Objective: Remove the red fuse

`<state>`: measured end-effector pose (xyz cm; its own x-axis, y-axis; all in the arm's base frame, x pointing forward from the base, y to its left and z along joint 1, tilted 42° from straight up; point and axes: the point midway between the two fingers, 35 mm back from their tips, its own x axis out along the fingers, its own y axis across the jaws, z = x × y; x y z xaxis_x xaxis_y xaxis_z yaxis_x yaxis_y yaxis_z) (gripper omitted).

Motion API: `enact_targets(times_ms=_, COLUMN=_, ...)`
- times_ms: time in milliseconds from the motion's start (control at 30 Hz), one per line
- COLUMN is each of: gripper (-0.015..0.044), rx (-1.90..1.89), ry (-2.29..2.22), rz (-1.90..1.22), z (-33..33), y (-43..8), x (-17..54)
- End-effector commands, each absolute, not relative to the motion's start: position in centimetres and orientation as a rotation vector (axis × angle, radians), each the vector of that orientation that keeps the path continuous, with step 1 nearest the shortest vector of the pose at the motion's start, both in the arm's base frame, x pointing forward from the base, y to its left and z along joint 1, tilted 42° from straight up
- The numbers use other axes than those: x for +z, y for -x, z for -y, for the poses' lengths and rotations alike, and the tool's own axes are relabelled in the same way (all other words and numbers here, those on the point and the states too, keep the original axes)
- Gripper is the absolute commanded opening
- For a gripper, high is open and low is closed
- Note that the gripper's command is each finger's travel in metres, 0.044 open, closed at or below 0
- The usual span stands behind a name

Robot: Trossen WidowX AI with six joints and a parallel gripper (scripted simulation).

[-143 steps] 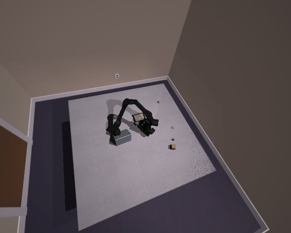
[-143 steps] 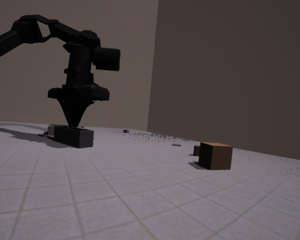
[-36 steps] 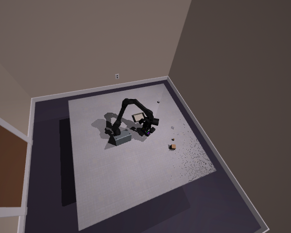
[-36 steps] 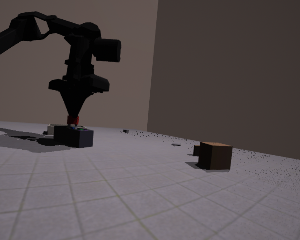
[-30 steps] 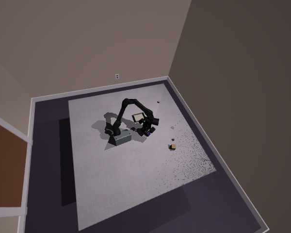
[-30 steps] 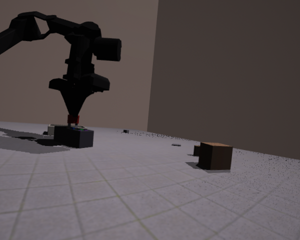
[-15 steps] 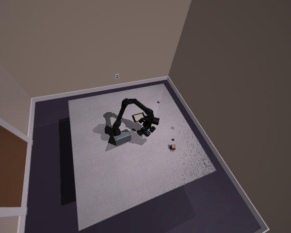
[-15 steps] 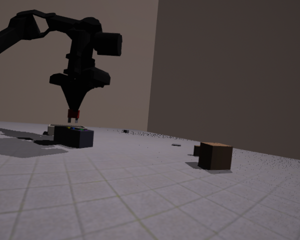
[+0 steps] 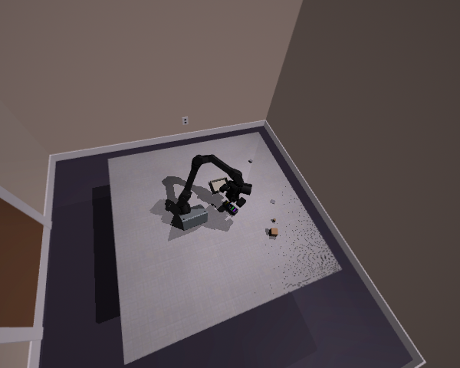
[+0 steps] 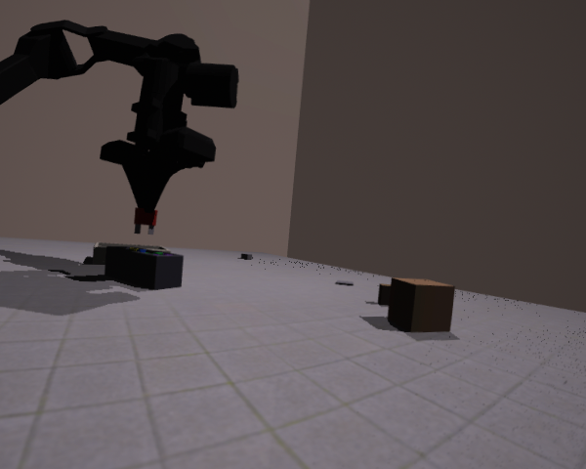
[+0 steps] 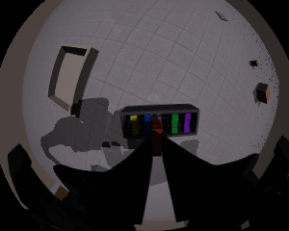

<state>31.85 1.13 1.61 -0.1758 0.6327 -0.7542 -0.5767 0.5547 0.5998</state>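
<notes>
Exterior view shows you the claw (image 10: 145, 218) clamped on the red fuse (image 10: 146, 217), which hangs w/ prongs down, just above the fuse block (image 10: 143, 268) and apart from it. You hold it high probably so it clears the other fuses (image 11: 178, 122) before moving to the tray (image 11: 69, 76), which lies near the block. No readable labels or writing anywhere.

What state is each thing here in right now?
Tool: shut on the red fuse.
Red fuse: out of the block, hanging above it, prongs down.
Block: on the floor, other coloured fuses seated in it.
Tray: on the floor, nothing visible in it.
Brown box: resting on the floor, apart.
</notes>
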Motion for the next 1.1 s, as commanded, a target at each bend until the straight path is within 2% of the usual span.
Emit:
enact_targets(times_ms=0, gripper=0.0000, rx=1.069, ry=-0.035, rz=-1.364, z=-3.3, y=-32.4, x=3.9)
enact_targets(times_ms=667, gripper=0.0000, rx=1.086, ry=-0.051, rz=-1.357, z=-15.0, y=-29.4, x=14.3)
enact_targets(times_ms=1067, gripper=0.0000, rx=1.088, ry=-0.052, rz=-1.356, z=-15.9, y=-29.0, x=14.0)
